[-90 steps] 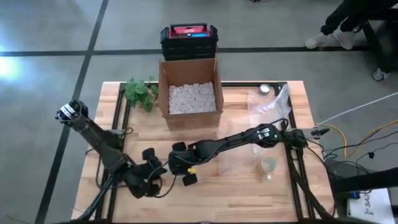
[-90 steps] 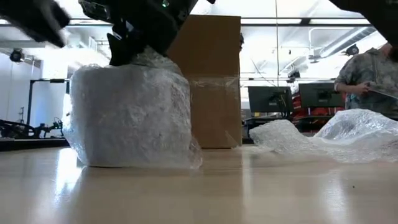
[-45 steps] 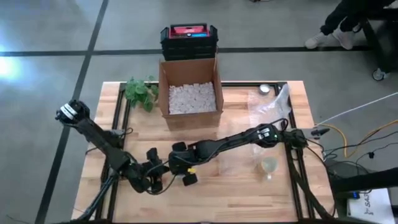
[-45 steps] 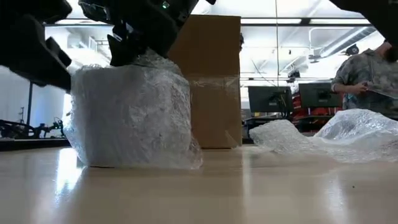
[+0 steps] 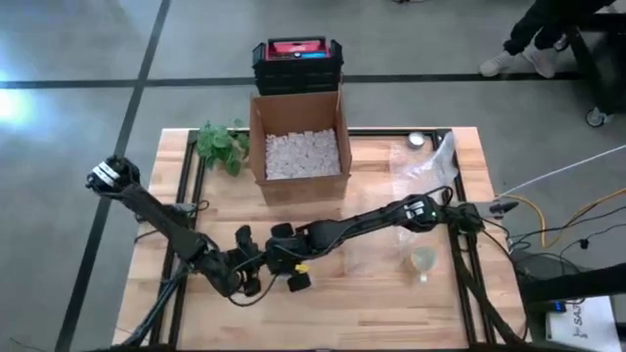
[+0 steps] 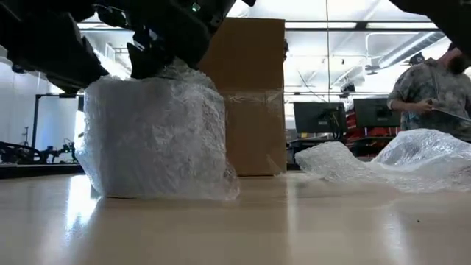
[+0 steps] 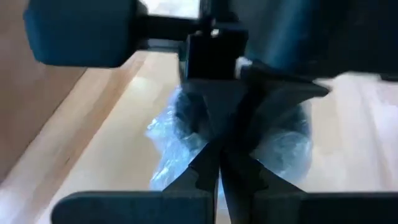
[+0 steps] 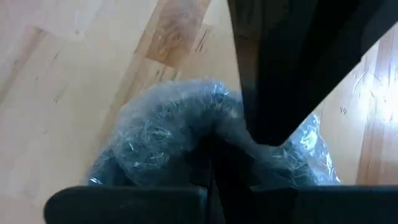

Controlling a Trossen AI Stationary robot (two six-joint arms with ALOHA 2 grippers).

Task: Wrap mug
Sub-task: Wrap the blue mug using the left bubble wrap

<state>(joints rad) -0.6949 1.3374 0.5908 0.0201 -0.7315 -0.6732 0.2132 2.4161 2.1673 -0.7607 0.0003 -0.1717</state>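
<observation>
Right hand [image 5: 281, 256] clamped on wrapped mug [image 6: 154, 136] top; left hand [image 5: 246, 274] closed, just beside it, on its left side.

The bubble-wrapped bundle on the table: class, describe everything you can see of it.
The wrapped bundle is a squat, roughly cylindrical lump covered in crinkled clear bubble wrap, its contents dark in the wrist views. It stands upright on the wooden table, in front of the cardboard box. The right gripper pinches the wrap at its top, and the left gripper, fingers together, is close beside it.
</observation>
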